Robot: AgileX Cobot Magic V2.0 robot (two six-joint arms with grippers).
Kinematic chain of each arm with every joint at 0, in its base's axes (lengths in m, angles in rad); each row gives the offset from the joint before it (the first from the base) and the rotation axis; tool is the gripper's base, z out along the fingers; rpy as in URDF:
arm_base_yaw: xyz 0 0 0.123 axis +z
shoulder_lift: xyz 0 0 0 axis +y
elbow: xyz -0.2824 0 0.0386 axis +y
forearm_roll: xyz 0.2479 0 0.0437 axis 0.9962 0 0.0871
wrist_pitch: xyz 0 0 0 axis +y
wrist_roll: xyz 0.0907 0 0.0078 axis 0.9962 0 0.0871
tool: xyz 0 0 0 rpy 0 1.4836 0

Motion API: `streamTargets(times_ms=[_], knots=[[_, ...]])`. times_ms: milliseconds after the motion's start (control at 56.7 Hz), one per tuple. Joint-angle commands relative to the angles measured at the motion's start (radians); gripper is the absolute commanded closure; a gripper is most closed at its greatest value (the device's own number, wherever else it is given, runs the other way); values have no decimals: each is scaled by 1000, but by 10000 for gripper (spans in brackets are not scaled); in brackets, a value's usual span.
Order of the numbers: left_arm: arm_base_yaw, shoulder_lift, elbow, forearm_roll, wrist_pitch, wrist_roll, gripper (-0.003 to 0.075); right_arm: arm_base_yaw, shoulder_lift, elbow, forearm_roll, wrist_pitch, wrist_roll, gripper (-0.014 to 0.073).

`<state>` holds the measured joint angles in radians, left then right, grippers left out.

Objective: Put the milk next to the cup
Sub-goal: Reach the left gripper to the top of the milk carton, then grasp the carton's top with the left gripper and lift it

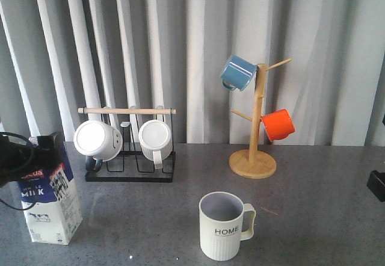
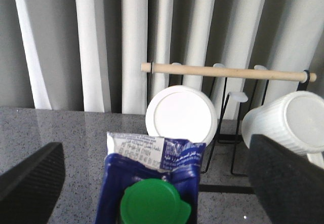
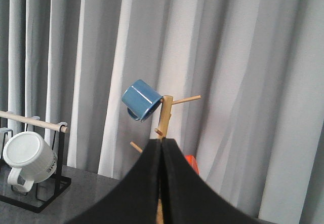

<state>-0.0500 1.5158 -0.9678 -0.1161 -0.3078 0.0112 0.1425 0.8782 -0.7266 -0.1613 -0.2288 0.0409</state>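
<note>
The milk [image 1: 49,203] is a blue and white carton standing upright at the front left of the grey table; its green cap [image 2: 154,203] shows in the left wrist view. My left gripper [image 2: 154,148] is open, with one finger [image 2: 30,183] on each side of the carton top and a gap to the carton on both sides. The cup [image 1: 222,225], a cream ribbed mug with "HOME" lettering, stands at the front centre with its handle to the right. My right gripper [image 3: 162,143] is shut and empty at the far right edge of the table [image 1: 377,185].
A black wire rack [image 1: 129,173] with a wooden bar holds two white mugs [image 1: 98,139] behind the carton. A wooden mug tree [image 1: 255,157] at the back right carries a blue mug [image 1: 238,72] and an orange mug [image 1: 279,124]. A grey curtain hangs behind.
</note>
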Motion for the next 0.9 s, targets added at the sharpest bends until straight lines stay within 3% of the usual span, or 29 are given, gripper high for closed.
streamTargets(times_ms=[0, 88, 194, 318, 459, 882], knots=[[5, 11, -36, -5, -90, -4, 9, -8, -9, -29, 1, -69, 3, 602], [10, 45, -36, -8, -78, -11, 36, -8, -9, -29, 1, -69, 3, 602], [20, 58, -36, -45, -75, -50, 152, -8, -9, -29, 1, -69, 3, 602], [20, 56, -36, -57, -101, -49, 464, -8, -9, -29, 1, -69, 3, 602], [20, 56, -36, -55, -82, 5, 730, -8, -9, -29, 1, -69, 3, 602], [11, 29, -37, -61, 33, 50, 727, -8, -9, -29, 1, -69, 3, 602]])
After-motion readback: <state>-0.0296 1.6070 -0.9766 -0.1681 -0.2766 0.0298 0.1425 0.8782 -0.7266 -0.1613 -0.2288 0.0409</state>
